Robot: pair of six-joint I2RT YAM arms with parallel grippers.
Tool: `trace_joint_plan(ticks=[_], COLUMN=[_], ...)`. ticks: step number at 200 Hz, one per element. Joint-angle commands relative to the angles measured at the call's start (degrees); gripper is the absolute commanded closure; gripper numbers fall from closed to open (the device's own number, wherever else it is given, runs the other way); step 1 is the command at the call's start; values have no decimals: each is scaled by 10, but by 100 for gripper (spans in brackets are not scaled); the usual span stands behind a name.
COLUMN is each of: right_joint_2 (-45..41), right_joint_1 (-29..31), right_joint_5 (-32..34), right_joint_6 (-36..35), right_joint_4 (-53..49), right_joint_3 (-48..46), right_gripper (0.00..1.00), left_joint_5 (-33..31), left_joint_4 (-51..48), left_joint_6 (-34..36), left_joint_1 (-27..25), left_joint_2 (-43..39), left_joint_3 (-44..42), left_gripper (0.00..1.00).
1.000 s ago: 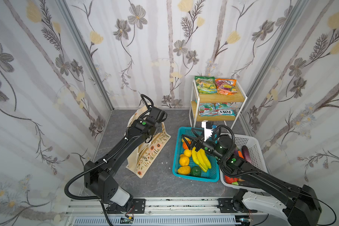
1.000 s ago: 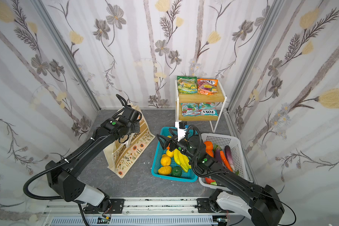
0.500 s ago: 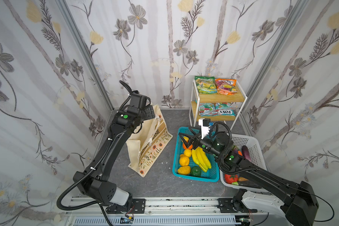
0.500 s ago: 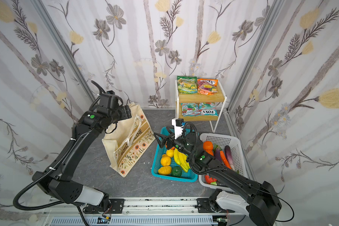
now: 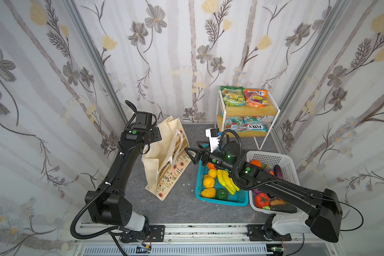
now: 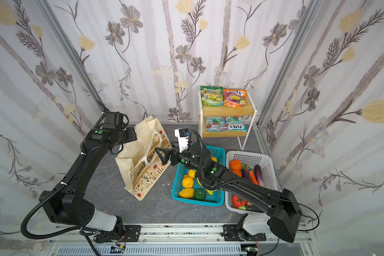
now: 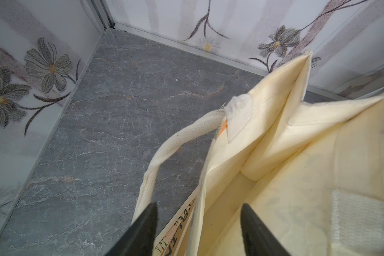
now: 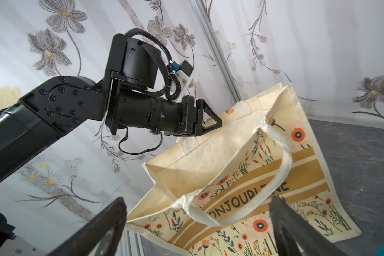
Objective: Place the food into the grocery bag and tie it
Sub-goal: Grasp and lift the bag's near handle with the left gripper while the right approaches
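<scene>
The left gripper (image 7: 198,204) hung over the bag (image 7: 297,155). Its two black fingers (image 7: 142,230) stood apart with the bag's near rim between them, one over the grey veined worktop (image 7: 120,110) and one over the cream inside. The bag's mouth gaped open. A white handle (image 7: 164,159) looped from the rim down toward the outer finger. A white fastener patch (image 7: 361,217) sat inside. Floral walls (image 7: 31,66) met behind.

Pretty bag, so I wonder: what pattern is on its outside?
Cream bag with orange flowers and tan lettered bands; clearest in the right wrist view.
</scene>
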Motion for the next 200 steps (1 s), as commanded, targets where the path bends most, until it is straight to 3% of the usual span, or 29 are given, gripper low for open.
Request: trace_joint_plan(ticks=[1,26,52,74,94,108,135,145,182,200], right_joint_2=[32,72,100,134,173,185,202,210,251,275], right_joint_1=[14,21,22,23,23,23,23,23,18,16], right_joint_5=[6,-13,1,14,19,33,42,39,14,-3], right_joint_6=[19,33,56,65,75,89,114,118,116,122], right_joint_4=[-27,-22,-33,-69,-128,-141,-151,-149,-138,-140], right_joint_3=[40,69,96,141,197,206,210,214,248,277], right_gripper=[0,0,0,1,5,6,7,10,37,40], left_joint_5=[8,34,41,42,53,63,38,37,60,61], left_joint_4=[11,11,10,12,17,23,30,34,52,56], left_joint_6=[1,-5,-19,-27,-20,-16,-4,-2,-12,-18], left_joint_1=[-1,-12,-14,-14,-13,-14,-14,-14,-15,-14], left_joint_2=[-8,-42,-92,-116,-103,-92,-75,-65,-65,-74], left_joint_3=[-13,-42,-75,-90,-94,-96,-98,-101,-115,-110], left_gripper=[68,99,100,89,60,48,41,46,89,96])
